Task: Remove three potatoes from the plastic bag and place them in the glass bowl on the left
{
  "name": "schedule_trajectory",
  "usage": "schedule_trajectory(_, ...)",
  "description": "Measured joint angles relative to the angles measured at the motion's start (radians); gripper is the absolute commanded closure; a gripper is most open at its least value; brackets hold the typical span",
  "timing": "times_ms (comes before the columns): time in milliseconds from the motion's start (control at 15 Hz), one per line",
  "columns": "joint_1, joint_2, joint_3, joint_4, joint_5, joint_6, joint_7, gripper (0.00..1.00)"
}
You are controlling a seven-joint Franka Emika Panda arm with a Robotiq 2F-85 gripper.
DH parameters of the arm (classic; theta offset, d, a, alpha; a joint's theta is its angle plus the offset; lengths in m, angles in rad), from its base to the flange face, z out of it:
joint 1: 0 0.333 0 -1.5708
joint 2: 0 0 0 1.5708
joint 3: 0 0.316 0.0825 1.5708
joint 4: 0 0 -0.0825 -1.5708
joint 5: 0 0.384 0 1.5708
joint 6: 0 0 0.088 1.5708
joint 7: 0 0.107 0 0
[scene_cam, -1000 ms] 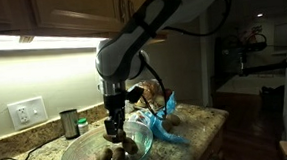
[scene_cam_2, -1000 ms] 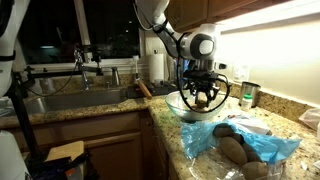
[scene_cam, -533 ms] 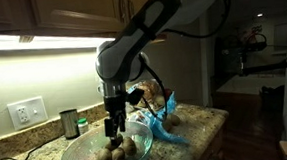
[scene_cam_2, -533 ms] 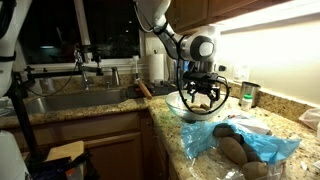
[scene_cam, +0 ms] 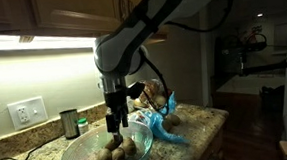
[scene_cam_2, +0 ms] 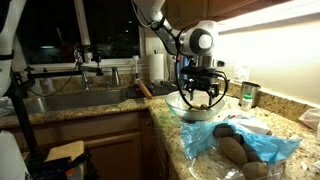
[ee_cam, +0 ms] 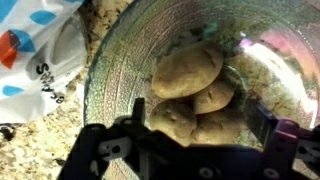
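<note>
1. Rising a little since a second ago, the gripper point(scene_cam: 115, 125) hung just above the glass bowl point(scene_cam: 74, 151), jaws spread wide and holding nothing.
2. Inside the bowl, the potatoes point(ee_cam: 186, 70) lay piled near its centre in the wrist view. At least three showed, so the task looked done or nearly so.
3. At ten o'clock of the bowl in the wrist view sat the plastic bag point(ee_cam: 35, 45), just beside the rim. In an exterior view it still held more potatoes.
4. Risks, as I judged them: a sideways exit with the jaws this low could strike the thin rim and shove or chip the bowl. A miscount could send the arm back for an unneeded extra potato.
</note>
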Motion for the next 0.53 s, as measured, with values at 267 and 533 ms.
schedule_trajectory(267,-0.002,-0.066,-0.012,-0.020,0.000,-0.062,0.002,0.00)
schedule_trajectory(533,-0.005,-0.138,-0.041,-0.063,-0.001,-0.107,0.003,0.00)
